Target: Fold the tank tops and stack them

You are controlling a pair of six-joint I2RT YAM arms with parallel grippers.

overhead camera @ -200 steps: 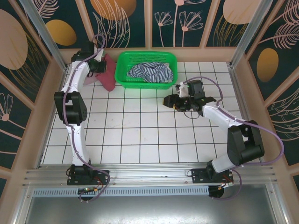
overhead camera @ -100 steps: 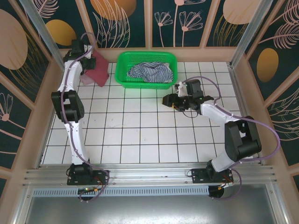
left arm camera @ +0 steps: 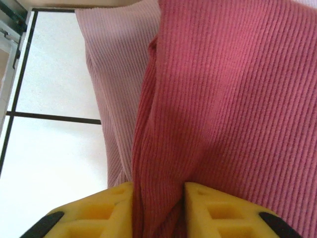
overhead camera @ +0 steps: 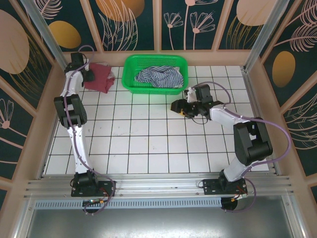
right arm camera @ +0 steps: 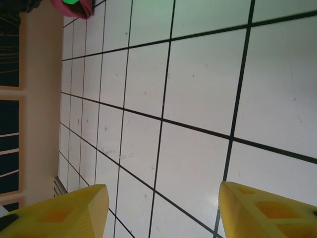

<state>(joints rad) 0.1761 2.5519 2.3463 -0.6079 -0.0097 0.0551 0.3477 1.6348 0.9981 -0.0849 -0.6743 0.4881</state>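
One maroon top, mauve-pink top, striped top

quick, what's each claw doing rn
left claw: dark red tank top bunched between its fingers; gripped or let go cannot be told
right claw: open, holding nothing

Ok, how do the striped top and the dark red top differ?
The striped top lies crumpled in the green basket; the dark red top lies outside it on the tiles. The left tool pinches the dark red top; nothing holds the striped top. The striped top is unfolded; the dark red top is folded.
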